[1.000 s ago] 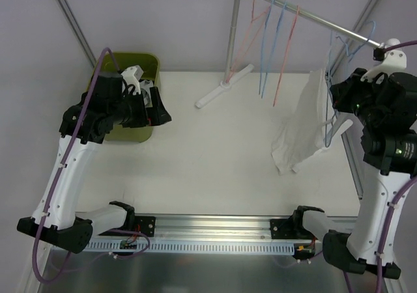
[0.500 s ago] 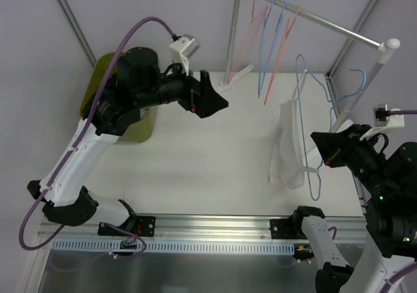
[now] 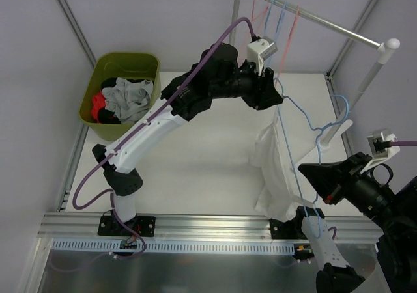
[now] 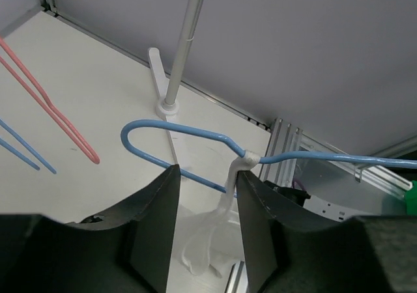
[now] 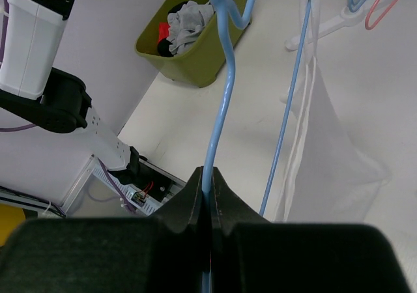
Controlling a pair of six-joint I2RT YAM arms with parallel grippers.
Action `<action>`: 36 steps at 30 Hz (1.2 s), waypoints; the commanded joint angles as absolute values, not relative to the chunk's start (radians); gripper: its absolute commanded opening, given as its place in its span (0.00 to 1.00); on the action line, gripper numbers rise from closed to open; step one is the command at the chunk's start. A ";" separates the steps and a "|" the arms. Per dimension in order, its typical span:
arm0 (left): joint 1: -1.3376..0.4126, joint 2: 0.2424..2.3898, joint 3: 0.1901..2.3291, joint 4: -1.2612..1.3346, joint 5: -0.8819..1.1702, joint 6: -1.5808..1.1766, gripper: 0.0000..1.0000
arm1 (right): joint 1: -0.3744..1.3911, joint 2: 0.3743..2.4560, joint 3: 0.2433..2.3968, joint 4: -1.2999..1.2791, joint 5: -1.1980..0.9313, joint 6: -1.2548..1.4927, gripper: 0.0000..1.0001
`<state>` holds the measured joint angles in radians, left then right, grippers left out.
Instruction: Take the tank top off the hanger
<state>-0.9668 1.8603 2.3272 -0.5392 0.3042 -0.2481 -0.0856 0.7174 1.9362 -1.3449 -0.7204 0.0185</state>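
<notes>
1. Tank top (image 3: 270, 176) is hung on the hanger (image 5: 222, 91) above the bench (image 3: 195, 150).
2. Hanger is clamped in the right jaws.
3. Left jaws, newly arrived, are part-closed astride the strap (image 4: 229, 185); stripping is enabled.

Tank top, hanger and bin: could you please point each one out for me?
Tank top (image 3: 269, 167), top view, middle of the white fabric.
Hanger (image 5: 218, 124), right wrist view, straight stretch of blue wire.
Bin (image 3: 130, 56), top view, far rim.

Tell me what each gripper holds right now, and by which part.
The right gripper is clamped on the blue hanger wire, at the end away from its hook. The left gripper holds nothing: jaws apart, the tank top strap showing between them.
</notes>
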 commanded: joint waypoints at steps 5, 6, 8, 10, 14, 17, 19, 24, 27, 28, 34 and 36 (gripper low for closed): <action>-0.976 1.790 2.261 -0.451 0.282 -0.235 0.27 | -0.074 0.768 1.993 -1.362 -0.767 0.014 0.00; -0.977 1.781 2.246 -0.451 0.276 -0.229 0.24 | -0.074 0.779 1.997 -1.361 -0.770 0.014 0.00; -0.977 1.776 2.234 -0.446 0.247 -0.229 0.06 | -0.074 0.785 2.006 -1.356 -0.779 0.015 0.00; -0.977 1.767 2.220 -0.446 0.197 -0.232 0.00 | -0.074 0.793 2.009 -1.351 -0.782 0.015 0.00; -0.977 1.723 2.171 -0.446 0.022 -0.244 0.00 | -0.072 0.796 1.991 -1.351 -0.804 0.011 0.00; -0.977 1.643 2.102 -0.448 -0.229 -0.267 0.00 | -0.064 0.795 1.956 -1.348 -0.859 0.008 0.00; -0.971 1.606 2.028 -0.449 -0.357 -0.313 0.00 | -0.045 0.793 1.924 -1.345 -0.908 0.009 0.00; -0.951 1.481 1.869 -0.454 -0.613 -0.393 0.00 | 0.043 0.792 1.887 -1.318 -1.028 0.008 0.00; -0.925 1.437 1.812 -0.459 -0.621 -0.423 0.00 | 0.093 0.798 1.898 -1.281 -1.102 0.012 0.00; -0.919 1.428 1.804 -0.462 -0.603 -0.428 0.00 | 0.109 0.801 1.907 -1.244 -1.118 0.021 0.00; -0.899 1.370 1.752 -0.454 -0.285 -0.400 0.00 | 0.123 0.807 1.947 -1.140 -0.840 0.015 0.00; -0.899 1.315 1.682 -0.437 -0.221 -0.429 0.00 | 0.123 0.781 1.869 -1.071 -0.682 0.035 0.00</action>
<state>-0.8970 1.3857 1.7382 -0.4728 -0.3782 -0.4046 0.1169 0.7883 1.9148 -1.2152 -0.9058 0.0143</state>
